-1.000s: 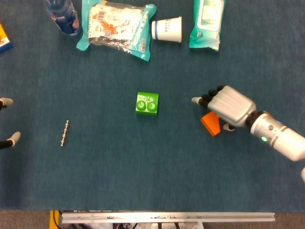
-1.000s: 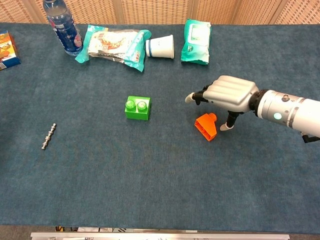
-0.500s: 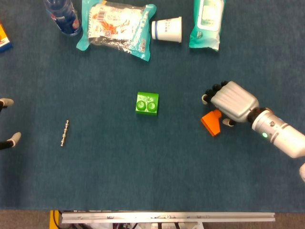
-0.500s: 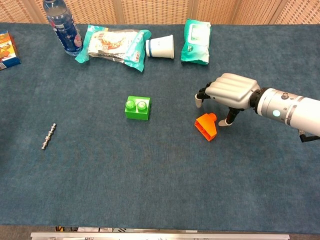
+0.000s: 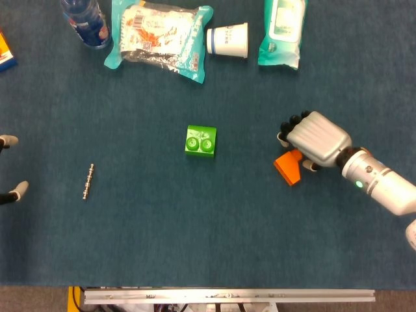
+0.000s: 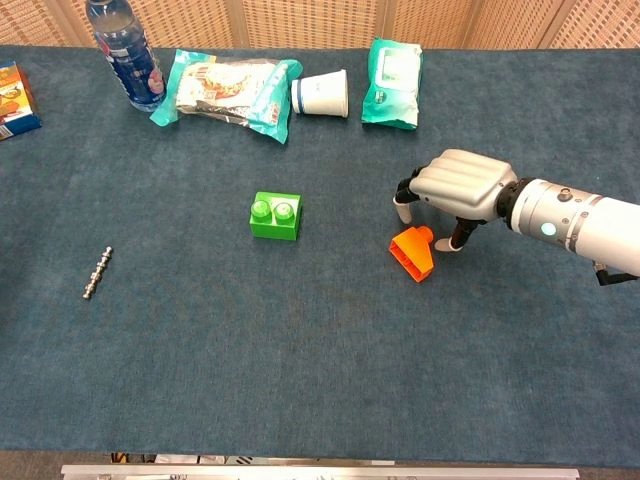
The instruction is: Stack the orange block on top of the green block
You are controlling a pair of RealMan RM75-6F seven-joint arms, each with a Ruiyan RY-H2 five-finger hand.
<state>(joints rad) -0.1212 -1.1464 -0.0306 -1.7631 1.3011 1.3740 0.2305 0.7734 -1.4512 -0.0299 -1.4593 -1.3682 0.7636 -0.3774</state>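
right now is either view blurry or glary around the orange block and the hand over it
Head view: sharp, even light, no glare; the silver right hand hides part of the orange plastic block. Chest view: also sharp, soft shadow under that hand, block fully visible.

The right hand (image 5: 316, 138) (image 6: 459, 186) is seen at centre-right, palm down, fingers curled downward, silver forearm extended to the right edge. Only left hand (image 5: 9, 166) fingertips are visible at the left edge.
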